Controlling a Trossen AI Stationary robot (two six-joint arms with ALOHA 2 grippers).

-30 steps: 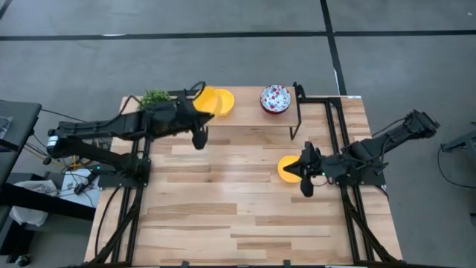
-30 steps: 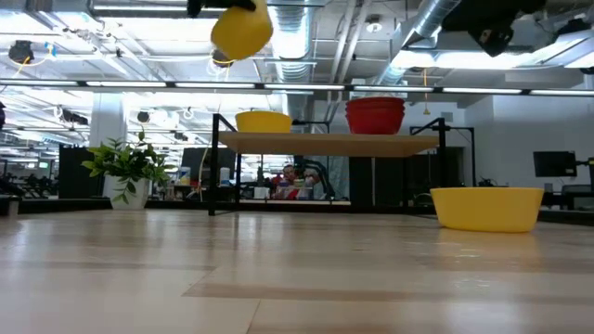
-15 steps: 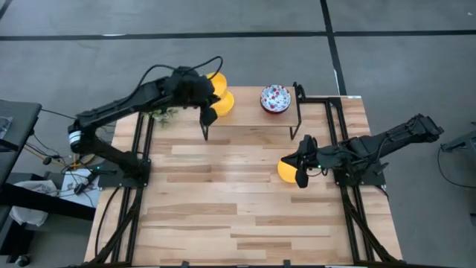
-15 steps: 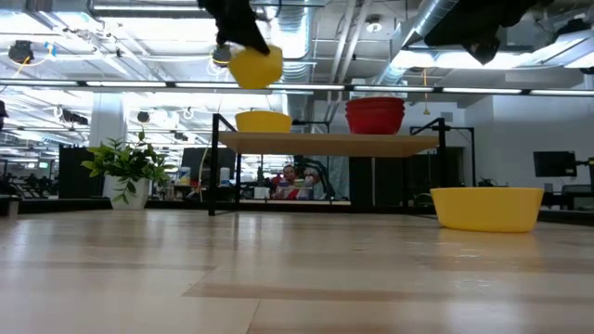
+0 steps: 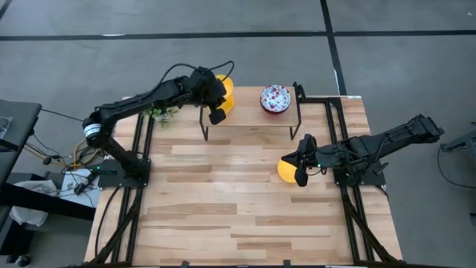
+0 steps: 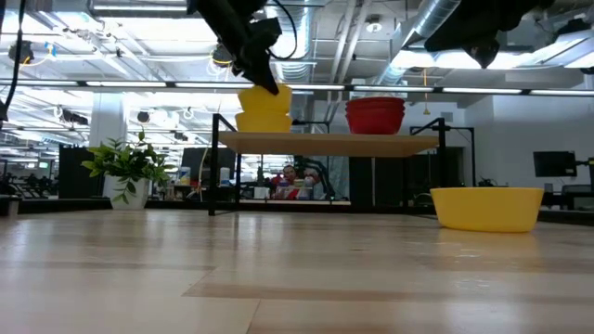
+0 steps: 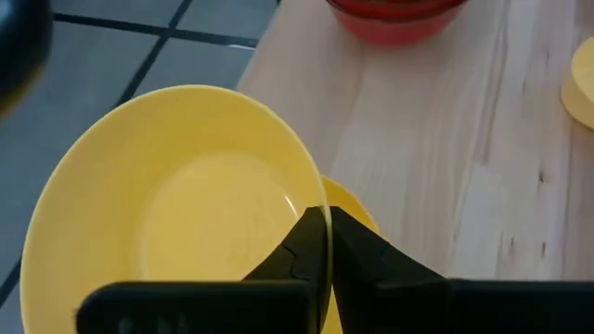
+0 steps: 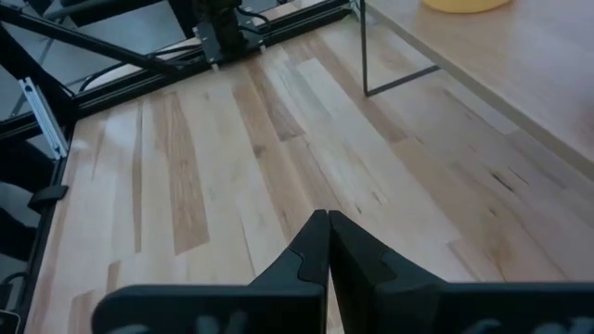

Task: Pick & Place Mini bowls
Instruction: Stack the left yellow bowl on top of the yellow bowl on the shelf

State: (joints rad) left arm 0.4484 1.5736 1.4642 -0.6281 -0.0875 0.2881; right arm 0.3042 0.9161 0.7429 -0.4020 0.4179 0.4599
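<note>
My left gripper point(image 5: 218, 112) is over the raised shelf point(image 5: 249, 117) at the table's far edge, shut on a plain yellow mini bowl point(image 7: 176, 204). That bowl hangs right over a second yellow bowl point(image 6: 263, 122), which stands on the shelf. Whether the two touch I cannot tell. A floral bowl, red outside point(image 5: 275, 98), stands on the shelf to their right. A third yellow bowl point(image 5: 286, 169) sits on the table. High above it, my right gripper point(image 5: 300, 176) is shut on nothing. My left gripper pinches the yellow bowl's rim point(image 7: 318, 206), one finger inside the bowl and one outside. The fingers come slanting down from the table's left side. The bowl is mouth up and slightly tilted, its bottom level with the rim of the shelf's yellow bowl point(image 6: 263, 113).
A small green potted plant point(image 6: 125, 167) stands at the far left corner, beside the shelf's left legs. The shelf rests on thin black legs point(image 5: 204, 130). The near half of the wooden table point(image 5: 238, 216) is bare.
My left gripper has carried the yellow bowl toward the far edge and the right, and down. The bowl has come from high above the table to just over the shelf's yellow bowl. The wrist has turned, so the bowl has gone from steeply tipped to nearly mouth up.
</note>
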